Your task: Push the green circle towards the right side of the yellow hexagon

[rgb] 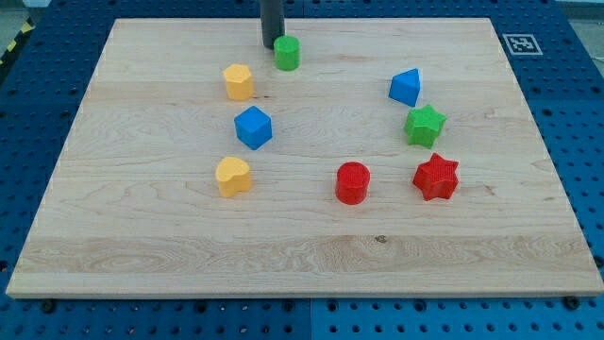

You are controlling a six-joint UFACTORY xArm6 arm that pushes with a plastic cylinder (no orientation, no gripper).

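Observation:
The green circle (287, 53) sits near the view's top, a little left of centre. The yellow hexagon (240, 81) lies just below and to the left of it, a short gap apart. My tip (271, 45) comes down from the view's top and stands right at the green circle's upper left edge, touching it or nearly so. The tip is above and to the right of the yellow hexagon.
A blue cube (253, 127) and a yellow heart (232, 176) lie below the hexagon. A blue block (406, 87), a green star (425, 125), a red star (436, 177) and a red circle (353, 182) lie to the right. The wooden board (302, 255) ends at blue pegboard.

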